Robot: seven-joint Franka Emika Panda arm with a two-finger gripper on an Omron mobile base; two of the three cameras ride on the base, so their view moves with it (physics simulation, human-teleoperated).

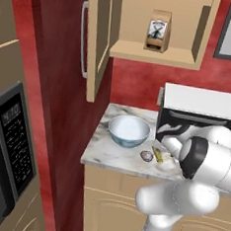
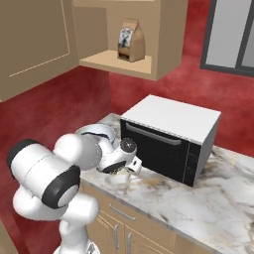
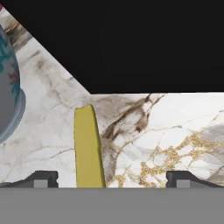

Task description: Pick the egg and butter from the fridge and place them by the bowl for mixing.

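Butter (image 3: 89, 148) lies on the worktop (image 3: 175, 127), bowl (image 3: 8, 100) at nine o'clock; hand (image 3: 112, 179) wide open, holding nothing, for mixing.

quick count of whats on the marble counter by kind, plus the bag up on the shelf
bowl: 1
egg: 1
butter stick: 1
toaster oven: 1
bag on the open cabinet shelf: 1
total: 5
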